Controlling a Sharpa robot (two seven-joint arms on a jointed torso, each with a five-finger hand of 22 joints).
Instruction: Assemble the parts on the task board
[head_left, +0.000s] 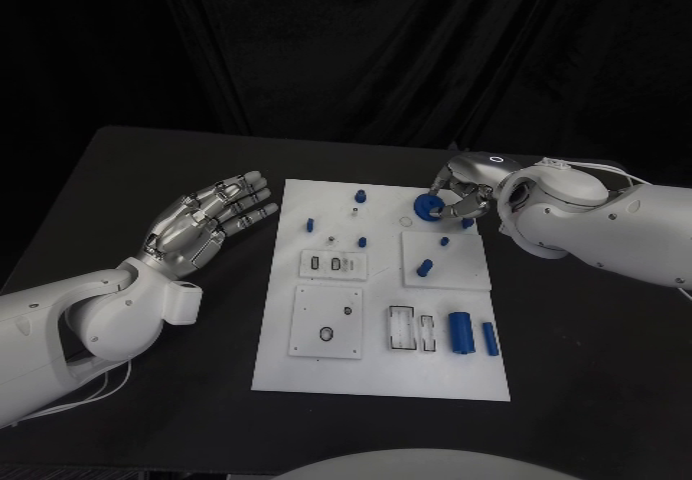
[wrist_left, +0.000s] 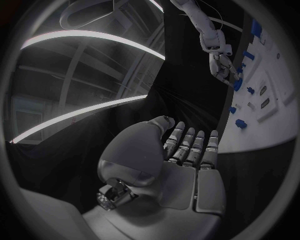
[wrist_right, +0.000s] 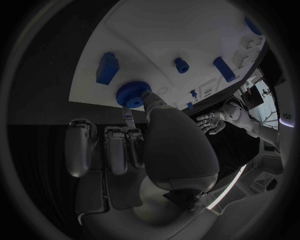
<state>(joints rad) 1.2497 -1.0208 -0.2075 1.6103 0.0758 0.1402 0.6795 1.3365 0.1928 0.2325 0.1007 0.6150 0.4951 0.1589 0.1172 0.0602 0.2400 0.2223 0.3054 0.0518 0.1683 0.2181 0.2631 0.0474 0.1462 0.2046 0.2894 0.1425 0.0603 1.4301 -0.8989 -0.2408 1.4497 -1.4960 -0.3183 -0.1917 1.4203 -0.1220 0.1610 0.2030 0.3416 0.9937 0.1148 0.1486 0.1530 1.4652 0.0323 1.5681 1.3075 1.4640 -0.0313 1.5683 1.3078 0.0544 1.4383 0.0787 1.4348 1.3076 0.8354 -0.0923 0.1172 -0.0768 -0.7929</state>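
The white task board (head_left: 378, 370) lies in the middle of the black table. At its far right corner my right hand (head_left: 464, 193) pinches a blue toothed wheel (head_left: 428, 207) between thumb and a finger, just over the board. The right wrist view shows the wheel (wrist_right: 131, 94) at the thumb tip, near a blue block (wrist_right: 107, 67) and a small blue peg (wrist_right: 181, 65). My left hand (head_left: 209, 220) hovers left of the board, palm sideways, fingers straight and holding nothing. In the left wrist view the left hand (wrist_left: 181, 155) is open too.
Small blue pegs (head_left: 359, 197) (head_left: 309, 225) (head_left: 424, 267) stand on the board's far half. A large blue cylinder (head_left: 460, 333) and a thinner one (head_left: 490, 337) lie near its right front. Bare black table (head_left: 577, 340) surrounds the board.
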